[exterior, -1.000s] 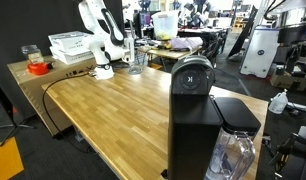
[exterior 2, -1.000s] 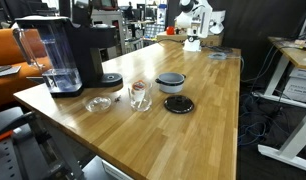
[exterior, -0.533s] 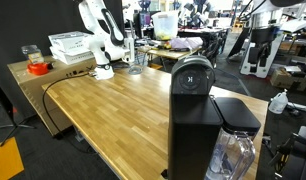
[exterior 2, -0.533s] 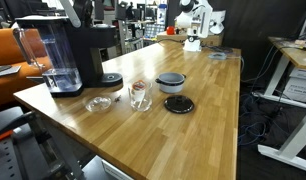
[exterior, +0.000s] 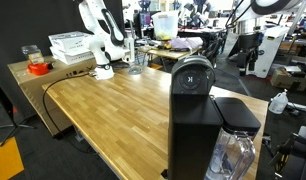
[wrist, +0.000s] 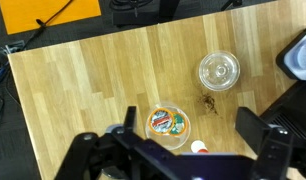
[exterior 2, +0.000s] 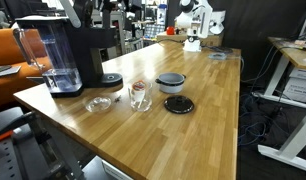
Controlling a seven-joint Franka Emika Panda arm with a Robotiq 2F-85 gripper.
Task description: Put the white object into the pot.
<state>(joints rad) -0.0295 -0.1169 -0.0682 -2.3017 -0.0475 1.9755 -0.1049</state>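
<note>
In the wrist view my gripper [wrist: 193, 132] is open and empty, high above the wooden table [wrist: 83, 90]. A small white round object [wrist: 198, 148] lies right of a glass cup of coffee pods [wrist: 168, 124] and is partly hidden by the gripper body. The grey pot [exterior 2: 171, 82] stands on the table in an exterior view, with its black lid [exterior 2: 178, 104] lying beside it. The pot is hidden in the wrist view. Another robot arm stands at the far end of the table in both exterior views [exterior: 98, 40] [exterior 2: 198, 22].
A black coffee machine [exterior 2: 78, 50] [exterior: 193, 110] stands at one table end; its base [wrist: 301, 55] shows at the wrist view's right edge. A glass lid [wrist: 218, 72] [exterior 2: 97, 103] lies near the cup [exterior 2: 140, 95]. White trays [exterior: 71, 45] sit beside the other arm's base.
Nothing on the table has moved, but my arm has. It has shifted sideways.
</note>
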